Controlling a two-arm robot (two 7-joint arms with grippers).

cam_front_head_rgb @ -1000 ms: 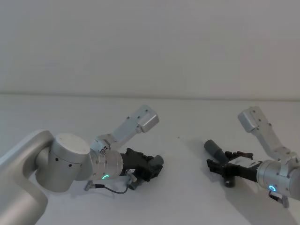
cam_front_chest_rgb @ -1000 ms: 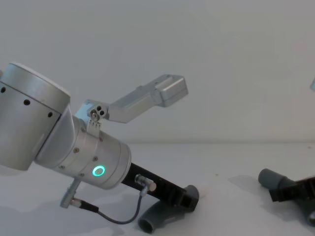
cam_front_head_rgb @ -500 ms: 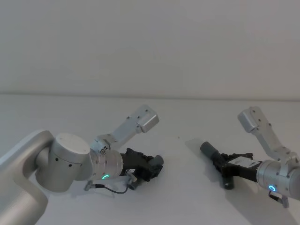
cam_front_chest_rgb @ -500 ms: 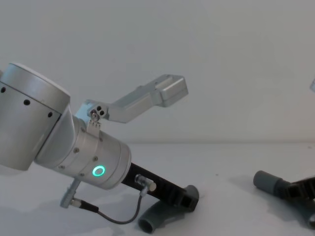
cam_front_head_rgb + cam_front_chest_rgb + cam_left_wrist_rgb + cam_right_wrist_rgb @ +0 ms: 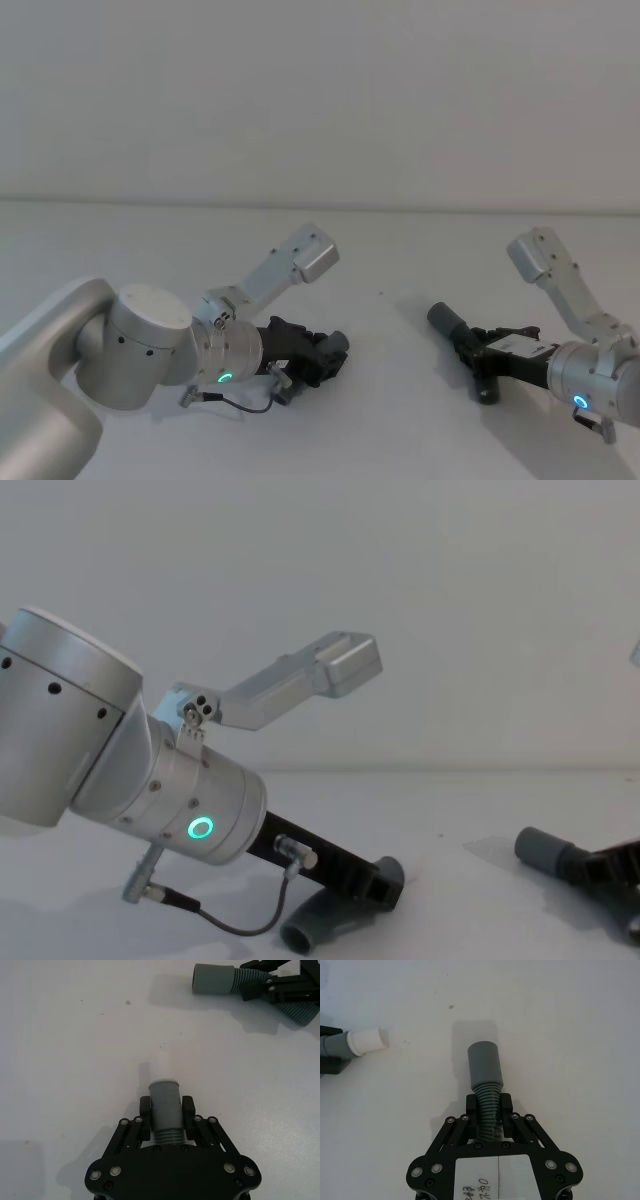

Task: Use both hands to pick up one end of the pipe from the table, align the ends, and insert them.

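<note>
Two arms reach low over a plain white matte counter (image 5: 390, 410).

Head view: the left gripper (image 5: 322, 360), black plastic with parallel jaws, sits left of centre. It is closed on the pale-tipped pipe piece (image 5: 338, 346), which is short, curved, dark-grey plastic. The matching right gripper (image 5: 476, 350) holds the socket pipe piece (image 5: 446, 321), a dark-grey twin with a wider plain end. The two are well apart, with bare counter between them.

Left wrist view: the left gripper's fingers (image 5: 145, 1110) grip the smooth grey collar just behind the pale tip (image 5: 164, 1083). The socket pipe piece (image 5: 212, 986) shows far off, to one side of the tip's line, so the ends are not yet aligned.

Right wrist view: the right gripper's fingers (image 5: 474, 1105) clamp the ribbed section of the socket pipe piece, whose open end points ahead. The pale tip is well apart and off that axis.

Chest view: the pale-tipped pipe piece's lower end sits at or just above the counter — I cannot tell which. A silver camera bracket (image 5: 300, 685) juts above the left wrist, and a thin grey cable (image 5: 215, 920) loops beneath it.

The step in hand looks like lifting and aligning. To do it well, raise both pieces off the counter and turn the wrists until tip and socket share one axis, then close the gap slowly. The ribbed necks may flex, letting the ends droop. Nothing lies between the ends — only the brackets could crowd each other as the grippers meet.
</note>
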